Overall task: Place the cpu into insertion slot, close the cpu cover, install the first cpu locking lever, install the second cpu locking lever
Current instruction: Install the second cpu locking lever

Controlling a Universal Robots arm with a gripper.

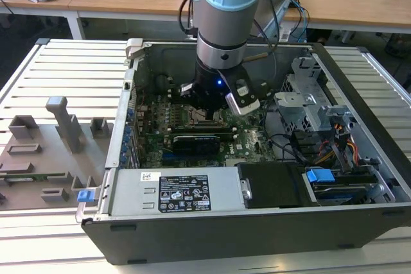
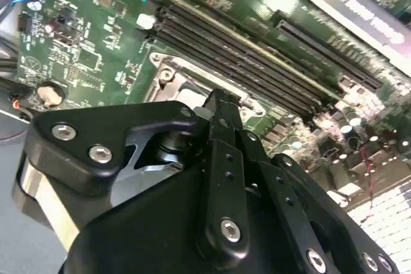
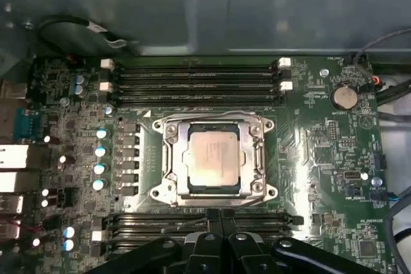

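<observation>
Silver-grey, the small square cpu [image 3: 212,153] is seated in the metal-rimmed insertion slot [image 3: 171,158], with the thin silvery cpu cover [image 3: 213,122] lowered around it. Lever positions cannot be told. Black fingers [image 3: 221,221], pressed together and empty, hang just beside the socket.

An open computer case [image 1: 359,158] lies on a slatted table [image 1: 70,75], holding a green motherboard [image 3: 321,145], black memory slots [image 3: 192,78], a coin battery [image 3: 343,97] and a labelled power supply [image 1: 173,192]
</observation>
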